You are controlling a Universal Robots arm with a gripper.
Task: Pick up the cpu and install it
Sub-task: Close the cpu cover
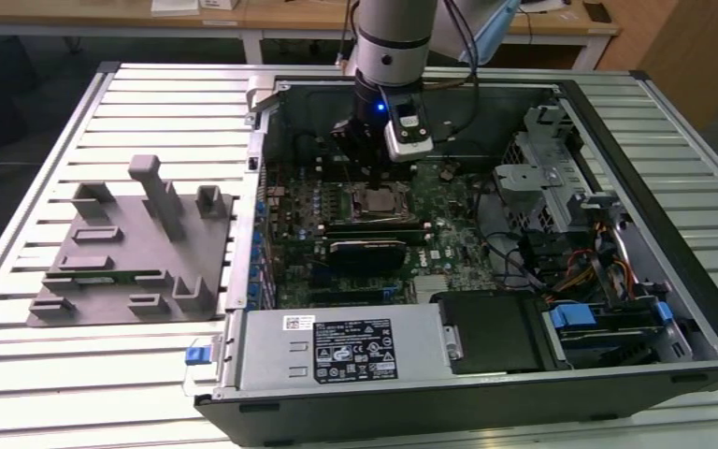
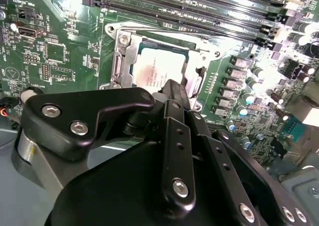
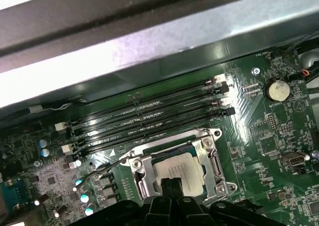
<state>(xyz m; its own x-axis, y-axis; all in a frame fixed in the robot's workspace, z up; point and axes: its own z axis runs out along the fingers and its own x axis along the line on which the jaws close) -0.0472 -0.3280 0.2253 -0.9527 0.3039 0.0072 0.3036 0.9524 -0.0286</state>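
My hand (image 3: 170, 182) hangs inside the open computer case (image 1: 484, 410), fingers together, tips just over the cpu (image 3: 183, 167). Cannot tell if they touch it. The cpu lies flat in the socket frame (image 3: 215, 158) on the green motherboard (image 3: 269, 131), near the memory slots (image 3: 149, 118). Grey tray (image 1: 122, 271) on the table (image 1: 35, 393), at the exterior view's left of the case.

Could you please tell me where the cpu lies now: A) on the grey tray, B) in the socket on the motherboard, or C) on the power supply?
B: in the first wrist view the cpu lies flat inside the socket frame, right by the gripper.
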